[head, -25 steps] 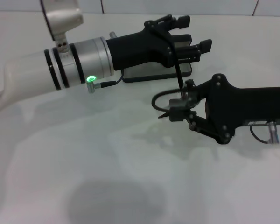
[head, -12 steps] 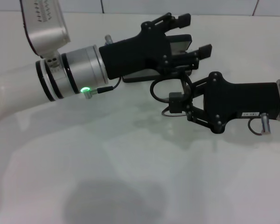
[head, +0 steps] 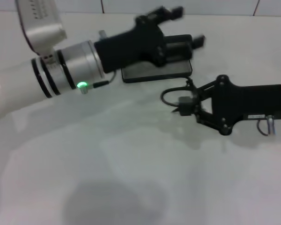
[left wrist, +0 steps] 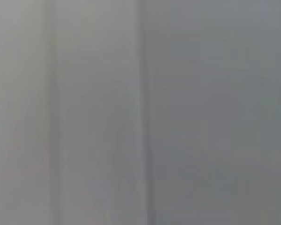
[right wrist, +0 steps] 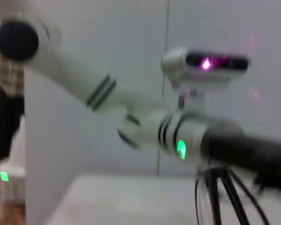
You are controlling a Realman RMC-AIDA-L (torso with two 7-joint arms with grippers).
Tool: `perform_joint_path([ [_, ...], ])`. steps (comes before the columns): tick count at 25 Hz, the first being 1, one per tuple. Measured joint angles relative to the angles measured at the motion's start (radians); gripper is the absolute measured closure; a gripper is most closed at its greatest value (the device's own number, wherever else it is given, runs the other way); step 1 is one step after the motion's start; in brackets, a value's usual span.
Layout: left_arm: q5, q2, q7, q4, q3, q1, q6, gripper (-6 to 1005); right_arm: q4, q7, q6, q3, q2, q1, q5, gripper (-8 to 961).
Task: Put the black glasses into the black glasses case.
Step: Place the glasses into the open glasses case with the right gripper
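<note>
White desk (head: pixel 131 178) carries the black glasses case (head: pixel 157 71) at the back, where the left pincer (head: pixel 187 26) has risen, fingers spread and empty. The right pincer (head: pixel 180 105) has drawn back beside it, clamped on the black glasses (head: pixel 171 96).

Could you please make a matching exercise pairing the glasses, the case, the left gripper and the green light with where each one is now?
Things:
1. thin black-framed glasses
2. rectangular black glasses case
3. left gripper
4. small green light

Places:
A. on the left arm
B. lying on the white table, far side
C. at the right gripper, beside the case
D. raised over the case

Pairs: 1-C, 2-B, 3-D, 4-A.
</note>
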Motion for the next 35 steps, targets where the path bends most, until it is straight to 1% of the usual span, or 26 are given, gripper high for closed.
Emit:
perform_joint_path([
  [3, -0.082, 0.002, 0.035, -0.002, -0.037, 0.032, -0.083, 110, -0.128, 0.000, 0.113, -0.009, 0.009, -0.079, -0.034, 848],
  [4, -0.099, 0.003, 0.045, -0.002, -0.046, 0.041, -0.105, 111, -0.193, -0.003, 0.183, -0.032, 0.016, -0.113, -0.037, 848],
  [6, -0.116, 0.006, 0.055, -0.002, -0.056, 0.053, -0.126, 111, -0.280, -0.008, 0.313, -0.097, 0.023, -0.150, -0.040, 848],
  [8, -0.117, 0.008, 0.056, -0.002, -0.060, 0.065, -0.128, 111, -0.373, -0.007, 0.573, -0.259, 0.024, -0.180, -0.037, 847],
  [11, -0.117, 0.007, 0.057, 0.000, -0.060, 0.074, -0.128, 110, -0.424, -0.006, 0.959, -0.506, 0.025, -0.177, -0.034, 847],
  [13, -0.115, 0.007, 0.054, -0.005, -0.059, 0.073, -0.128, 110, -0.418, -0.005, 1.161, -0.647, 0.025, -0.144, -0.034, 846],
  [16, -0.115, 0.005, 0.050, -0.006, -0.056, 0.070, -0.129, 110, -0.379, 0.005, 1.332, -0.765, 0.025, -0.086, -0.030, 846],
  [17, -0.115, 0.005, 0.050, -0.006, -0.055, 0.070, -0.129, 111, -0.379, 0.005, 1.332, -0.765, 0.025, -0.086, -0.030, 846],
  [21, -0.115, 0.004, 0.049, -0.008, -0.052, 0.066, -0.130, 111, -0.354, 0.031, 1.345, -0.781, 0.025, -0.048, -0.016, 845],
  [26, -0.112, 0.001, 0.049, -0.008, -0.052, 0.064, -0.130, 111, -0.299, 0.037, 1.352, -0.828, 0.025, 0.017, 0.059, 844],
  [29, -0.123, -0.001, 0.049, -0.008, -0.056, 0.063, -0.130, 111, -0.281, 0.037, 1.356, -0.837, 0.025, 0.039, 0.083, 843],
  [31, -0.162, -0.002, 0.050, -0.008, -0.057, 0.064, -0.130, 111, -0.266, 0.038, 1.356, -0.837, 0.025, 0.058, 0.086, 843],
  [35, -0.287, -0.001, 0.054, -0.019, -0.058, 0.069, -0.130, 111, -0.238, 0.039, 1.352, -0.846, 0.025, 0.084, 0.099, 842],
])
